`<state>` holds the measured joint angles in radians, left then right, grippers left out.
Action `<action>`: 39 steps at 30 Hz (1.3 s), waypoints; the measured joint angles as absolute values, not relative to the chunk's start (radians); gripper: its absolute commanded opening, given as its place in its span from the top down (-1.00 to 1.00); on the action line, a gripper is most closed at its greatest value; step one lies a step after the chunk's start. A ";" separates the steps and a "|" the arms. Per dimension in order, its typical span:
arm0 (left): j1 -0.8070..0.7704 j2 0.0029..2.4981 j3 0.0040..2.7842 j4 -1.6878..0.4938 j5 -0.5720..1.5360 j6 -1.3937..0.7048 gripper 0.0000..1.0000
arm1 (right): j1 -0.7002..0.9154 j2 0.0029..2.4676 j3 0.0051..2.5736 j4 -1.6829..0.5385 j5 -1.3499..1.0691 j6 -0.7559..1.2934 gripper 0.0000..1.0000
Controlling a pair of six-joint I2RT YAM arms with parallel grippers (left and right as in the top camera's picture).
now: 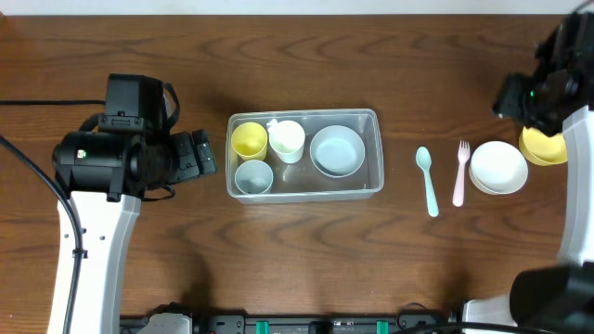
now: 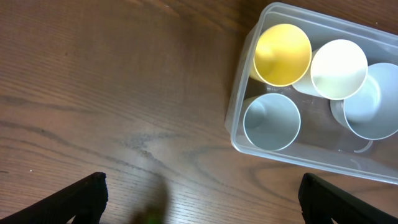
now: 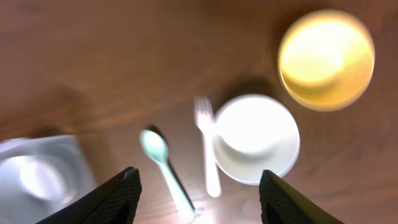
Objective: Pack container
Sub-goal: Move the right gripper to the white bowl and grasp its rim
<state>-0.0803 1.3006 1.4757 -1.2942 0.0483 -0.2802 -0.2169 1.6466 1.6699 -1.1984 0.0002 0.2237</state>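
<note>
- Left gripper (image 1: pixel 200 153) hangs wide apart, empty, at 9 o'clock of the clear plastic rectangular container (image 1: pixel 306 113).
- Right gripper (image 3: pixel 199 180) is spread, empty, near the mint plastic spoon (image 1: pixel 428 184), pink plastic fork (image 1: pixel 458 176) and round white bowl (image 1: pixel 498 167) at its 7 o'clock.

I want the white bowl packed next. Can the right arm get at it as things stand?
Probably yes: the right gripper is open and near, the white bowl sits uncovered, and only the pink fork and yellow bowl lie close beside it.
</note>
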 measured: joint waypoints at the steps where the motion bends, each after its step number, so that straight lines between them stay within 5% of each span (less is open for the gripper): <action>1: -0.080 1.301 1.476 -1.294 0.048 -0.280 -0.96 | -0.231 1.658 1.642 -1.185 0.001 0.228 -0.26; 12: -0.080 1.301 1.476 -1.295 0.048 -0.280 -0.96 | -0.267 1.778 1.353 -0.981 -0.004 0.239 -0.28; 32: -0.080 1.301 1.476 -1.295 0.048 -0.280 -0.96 | -0.267 1.925 1.325 -0.931 -0.004 0.243 -0.36; 35: -0.080 1.301 1.476 -1.295 0.048 -0.280 -0.96 | -0.267 1.941 1.325 -0.929 -0.004 0.243 -0.26; 39: -0.080 1.301 1.476 -1.295 0.048 -0.280 -0.96 | -0.267 1.956 1.325 -0.928 -0.004 0.244 0.25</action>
<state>-0.0803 1.3006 1.4757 -1.2945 0.0483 -0.2802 -0.2672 1.9556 1.3247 -0.9276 -0.0040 0.2440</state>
